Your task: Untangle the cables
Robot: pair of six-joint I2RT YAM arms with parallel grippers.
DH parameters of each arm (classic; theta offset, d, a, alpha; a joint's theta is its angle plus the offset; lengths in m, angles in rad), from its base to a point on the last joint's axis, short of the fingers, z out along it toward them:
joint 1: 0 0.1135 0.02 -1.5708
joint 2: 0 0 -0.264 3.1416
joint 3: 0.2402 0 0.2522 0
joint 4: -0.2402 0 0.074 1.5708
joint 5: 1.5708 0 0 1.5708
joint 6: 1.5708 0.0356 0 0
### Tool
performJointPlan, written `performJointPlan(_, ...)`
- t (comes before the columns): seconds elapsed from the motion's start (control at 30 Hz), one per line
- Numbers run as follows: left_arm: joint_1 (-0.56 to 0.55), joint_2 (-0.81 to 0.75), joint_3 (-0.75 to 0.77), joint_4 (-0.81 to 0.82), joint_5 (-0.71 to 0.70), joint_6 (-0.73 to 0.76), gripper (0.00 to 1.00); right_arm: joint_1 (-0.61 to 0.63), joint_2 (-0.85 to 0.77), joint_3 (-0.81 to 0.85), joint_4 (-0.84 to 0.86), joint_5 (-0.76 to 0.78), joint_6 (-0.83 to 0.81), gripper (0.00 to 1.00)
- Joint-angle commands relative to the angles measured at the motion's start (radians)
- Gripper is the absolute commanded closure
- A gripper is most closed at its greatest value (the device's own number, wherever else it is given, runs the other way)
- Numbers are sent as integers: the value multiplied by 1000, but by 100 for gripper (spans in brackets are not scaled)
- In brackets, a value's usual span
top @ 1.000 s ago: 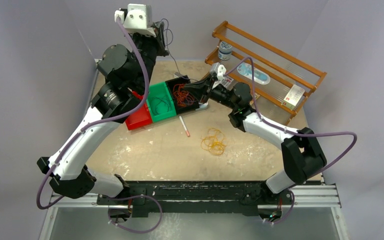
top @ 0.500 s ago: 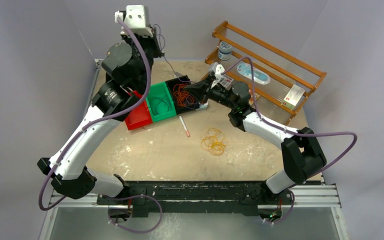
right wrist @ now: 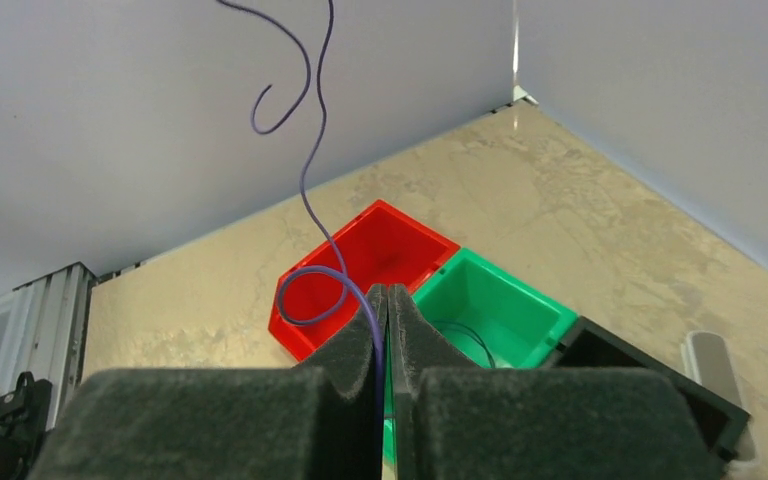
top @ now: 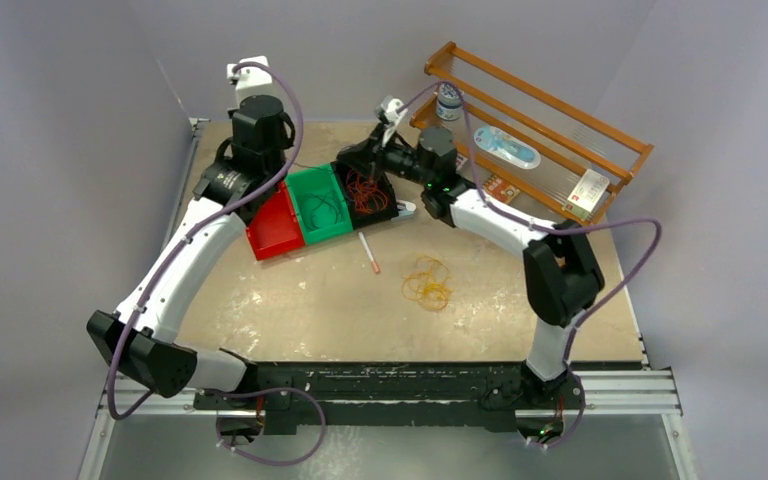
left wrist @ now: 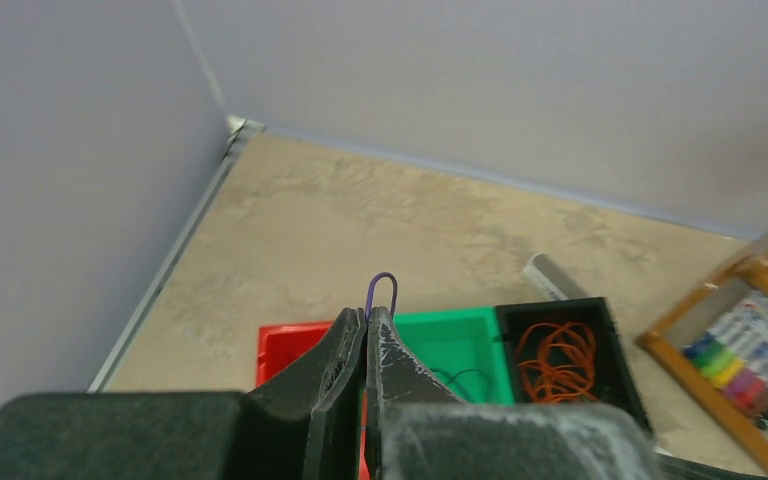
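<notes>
The left arm [top: 182,262] and the right arm [top: 495,222] are built of smooth white shell links joined by chunky black joint housings. A thick purple cable [top: 288,120] loops along each arm. Both bases sit on a black mounting rail [top: 390,383]. The left gripper [left wrist: 367,318] and right gripper [right wrist: 387,292] have dark grey, wedge-shaped fingers with a rough, grainy surface.
</notes>
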Motion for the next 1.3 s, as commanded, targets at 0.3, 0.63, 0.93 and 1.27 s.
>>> performJointPlan(0.3,109,-126,-116,-52,-44,-87,100,85,387,538,-92,-41,47,100)
performJointPlan(0.63,109,-88,-187,-3,43,-114,100,86,648,785,-153,-42,-18,100)
performJointPlan(0.93,110,-14,-206,40,120,-147,100,84,646,750,-174,-5,-86,64)
performJointPlan(1.27,128,46,-181,68,94,-217,100,55,424,438,-117,39,-86,49)
